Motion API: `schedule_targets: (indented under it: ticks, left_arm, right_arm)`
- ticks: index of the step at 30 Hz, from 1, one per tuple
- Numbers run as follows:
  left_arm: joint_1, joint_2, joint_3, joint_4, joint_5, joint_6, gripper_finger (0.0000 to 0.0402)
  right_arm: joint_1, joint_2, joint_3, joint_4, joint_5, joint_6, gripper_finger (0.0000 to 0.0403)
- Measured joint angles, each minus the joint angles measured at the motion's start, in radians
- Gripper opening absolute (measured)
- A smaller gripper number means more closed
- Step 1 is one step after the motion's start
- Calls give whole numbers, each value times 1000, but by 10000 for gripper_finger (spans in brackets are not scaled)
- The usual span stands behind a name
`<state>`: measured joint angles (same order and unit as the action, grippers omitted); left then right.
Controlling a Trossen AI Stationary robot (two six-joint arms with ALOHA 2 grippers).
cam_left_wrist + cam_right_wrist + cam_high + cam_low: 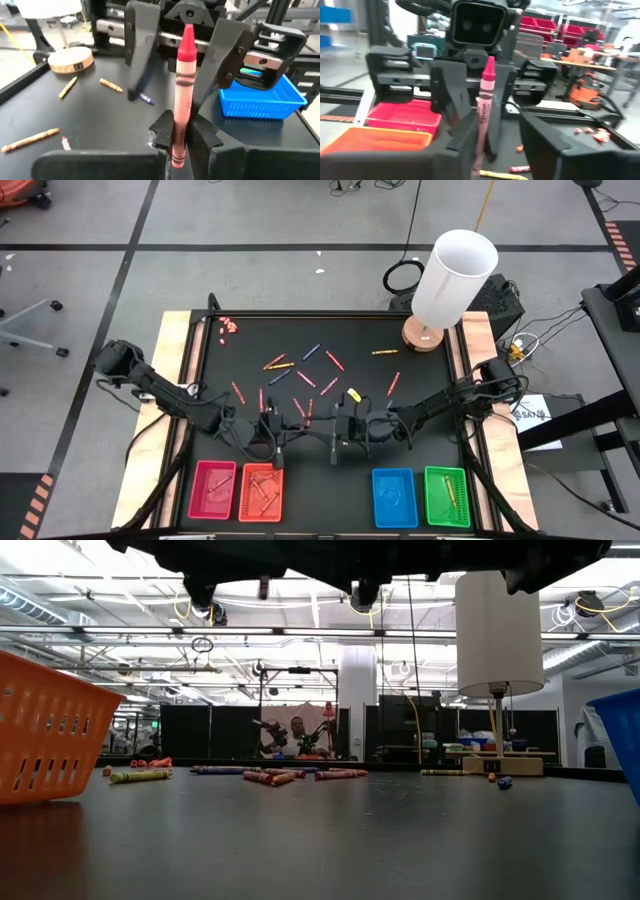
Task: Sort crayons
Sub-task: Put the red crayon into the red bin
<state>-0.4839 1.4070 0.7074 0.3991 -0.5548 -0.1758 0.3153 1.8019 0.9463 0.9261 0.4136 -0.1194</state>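
Over the near middle of the black mat (420, 390) my two grippers face each other. My left gripper (179, 132) (290, 427) is shut on a red crayon (184, 85) (484, 100). My right gripper (502, 142) (335, 430) is open; its fingers (137, 60) stand on either side of the crayon's upper part with a gap on each side. Several more crayons (300, 370) (270, 776) lie flat on the mat farther back. My left gripper pinches the red crayon near its blunt lower end (176, 150) between its two fingers. The fingers come nearly level from the table's left and lie across the crayon. The crayon stands upright with its tip (188, 32) up, lifted clear of the mat.
Along the near edge stand a pink-red tray (212, 490), an orange tray (260, 492), a blue tray (394, 497) and a green tray (446, 496). A white lamp (455, 275) on a wooden base (423, 335) stands at the far right. Small pink bits (230, 327) lie far left.
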Motion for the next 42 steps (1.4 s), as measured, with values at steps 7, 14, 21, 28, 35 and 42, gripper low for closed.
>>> schedule_targets:
  ticks: [7,14,21,28,35,42]
  left_arm:
    - [-34,-106,0,-230,5,-139,25]
    - [-112,-232,0,-558,162,-455,24]
    - [-283,-329,1,-856,311,-953,23]
    - [-484,-346,1,-895,337,-1241,23]
    - [-629,-295,1,-948,274,-1375,33]
    - [-684,-208,0,-966,265,-1440,35]
  right_arm:
    - [0,0,-1,-62,13,0,225]
    - [2,0,-2,-186,7,27,241]
    - [-4,0,-2,-233,5,12,232]
    - [-15,0,-2,-251,4,-1,229]
    - [-23,0,-2,-262,5,2,228]
    - [-22,1,-2,-261,4,3,228]
